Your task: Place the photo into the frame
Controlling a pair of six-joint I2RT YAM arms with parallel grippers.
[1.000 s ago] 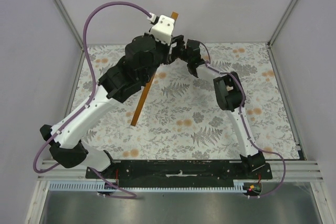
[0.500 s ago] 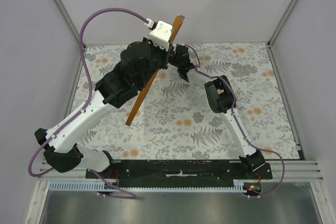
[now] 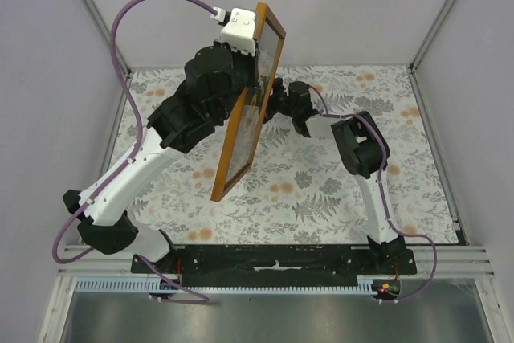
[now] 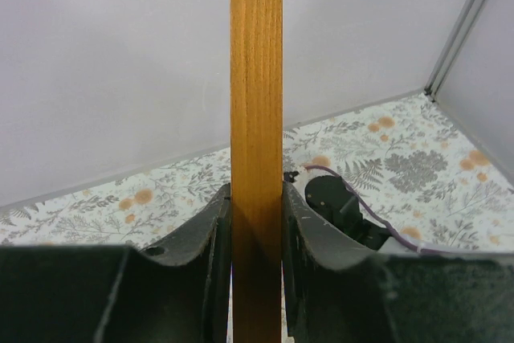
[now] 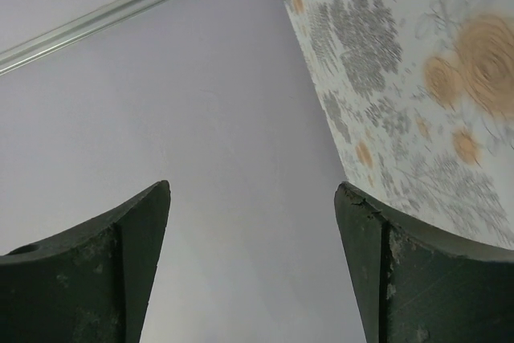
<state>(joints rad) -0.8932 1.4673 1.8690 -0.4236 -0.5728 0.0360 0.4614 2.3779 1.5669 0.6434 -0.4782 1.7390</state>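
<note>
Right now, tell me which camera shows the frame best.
Top external: the whole frame shows, held aloft and tilted. Left wrist shows only one wooden edge clamped in the left gripper. Right wrist shows none of it.

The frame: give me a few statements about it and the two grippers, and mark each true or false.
1. The left gripper clamps the frame by its wooden edge. True.
2. The frame lies flat on the floral tablecloth. False: it is held up in the air, standing on edge and tilted.
3. The right gripper is open with nothing between its fingers. True.
4. A sunflower photo fills the frame. False: the tablecloth shows through it.
</note>
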